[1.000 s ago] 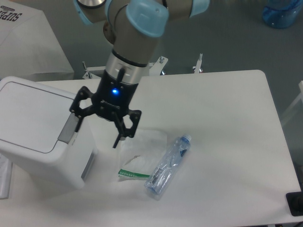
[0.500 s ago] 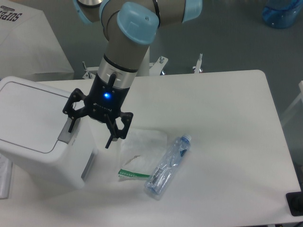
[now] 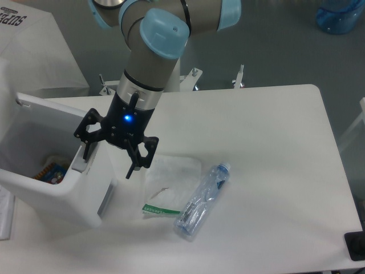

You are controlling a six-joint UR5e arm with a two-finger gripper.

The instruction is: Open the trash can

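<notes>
Two black fingers of the gripper (image 3: 110,154) stand spread wide with nothing clamped between them. The jaws straddle the front wall of the trash can (image 3: 63,188): one fingertip comes down at the grey push-button strip (image 3: 80,161) on the rim and looks to be pressing or just touching it, while the other hangs free in front of the can above the bench (image 3: 274,148).

The can sits at the left end of the bench, a big white box of stiff moulded plastic. Its lid is no longer flat over the mouth; the inside is bare to view and some colourful packaging (image 3: 50,172) lies at the bottom. I judge the can light for its bulk and smooth-sided, so it would slide or tip under a sideways shove. It offers no good place to pinch; the strip is the spot to work, with a straight downward press.

Just right of the can lie a white plastic bag (image 3: 171,182) and a crushed clear bottle (image 3: 202,201), touching each other.
</notes>
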